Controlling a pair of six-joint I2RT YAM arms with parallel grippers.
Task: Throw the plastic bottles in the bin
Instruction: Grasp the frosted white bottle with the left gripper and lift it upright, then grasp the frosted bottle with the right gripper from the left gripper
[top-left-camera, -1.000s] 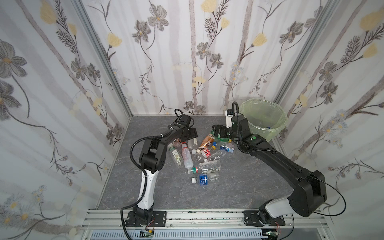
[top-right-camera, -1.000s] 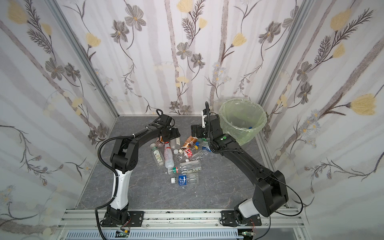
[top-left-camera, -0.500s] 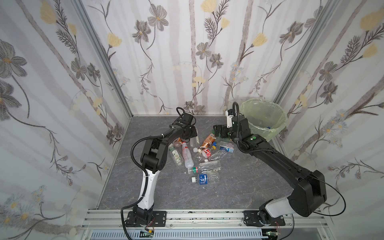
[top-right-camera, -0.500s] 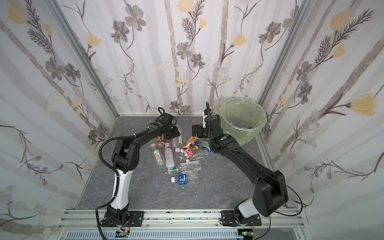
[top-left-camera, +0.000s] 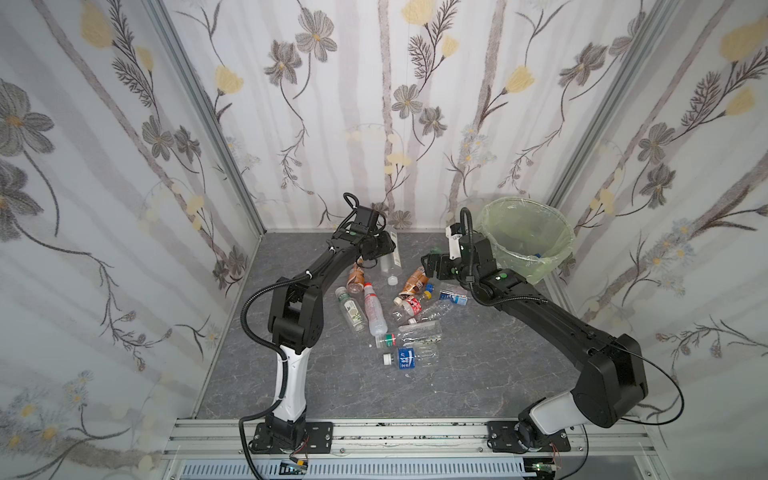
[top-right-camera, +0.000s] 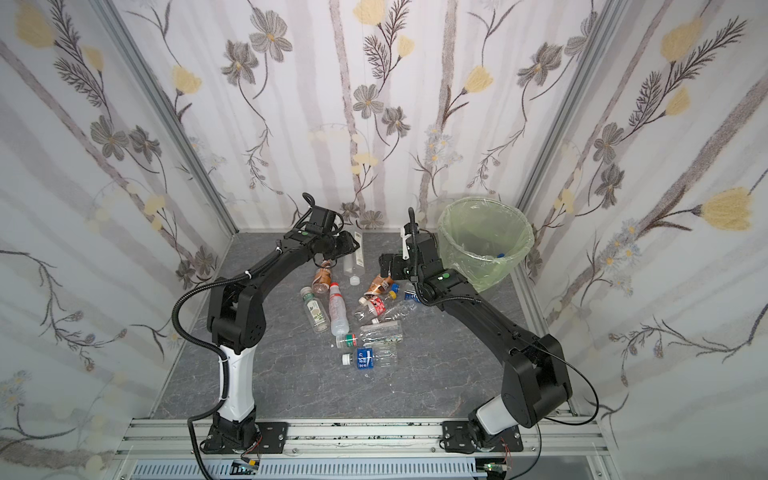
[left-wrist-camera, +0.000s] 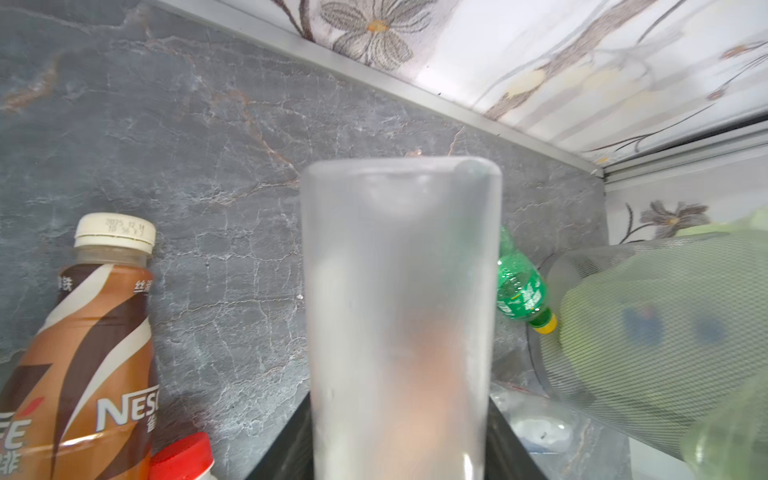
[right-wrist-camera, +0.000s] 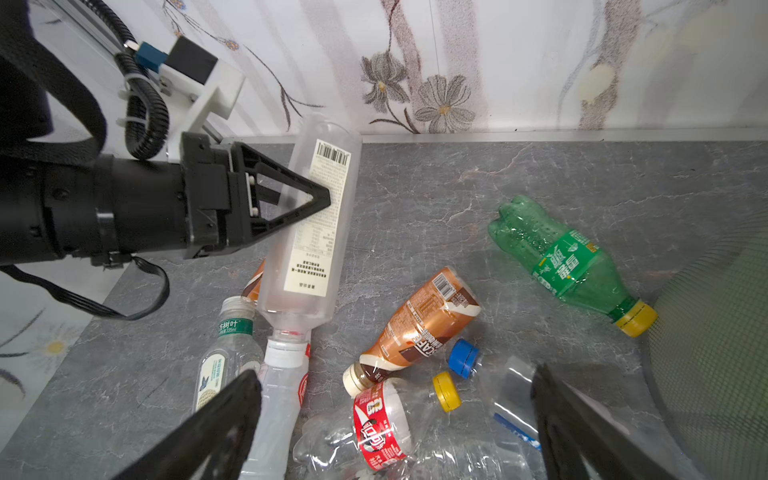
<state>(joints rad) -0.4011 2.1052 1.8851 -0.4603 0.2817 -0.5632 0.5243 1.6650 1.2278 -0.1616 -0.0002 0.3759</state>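
Left jaws closed since, pinching frosted bottle (right-wrist-camera: 316, 232); right jaws spread above bottle pile (right-wrist-camera: 419, 328) beside bin (top-left-camera: 536, 266).

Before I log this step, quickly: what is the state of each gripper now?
Left gripper: closed on the frosted bottle.
Right gripper: open, holding nothing.

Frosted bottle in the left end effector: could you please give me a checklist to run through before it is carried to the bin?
1. Grip: the left end effector is closed across the frosted bottle at its label: ok.
2. Bottle clear of the pile: its cap end hangs close to the other bottles, and contact is unclear: cannot tell.
3. Way to the bin: the right arm stands in between: not ok.
4. Right end effector: open and empty: ok.
5. Bin upright, mouth open, room inside: ok.
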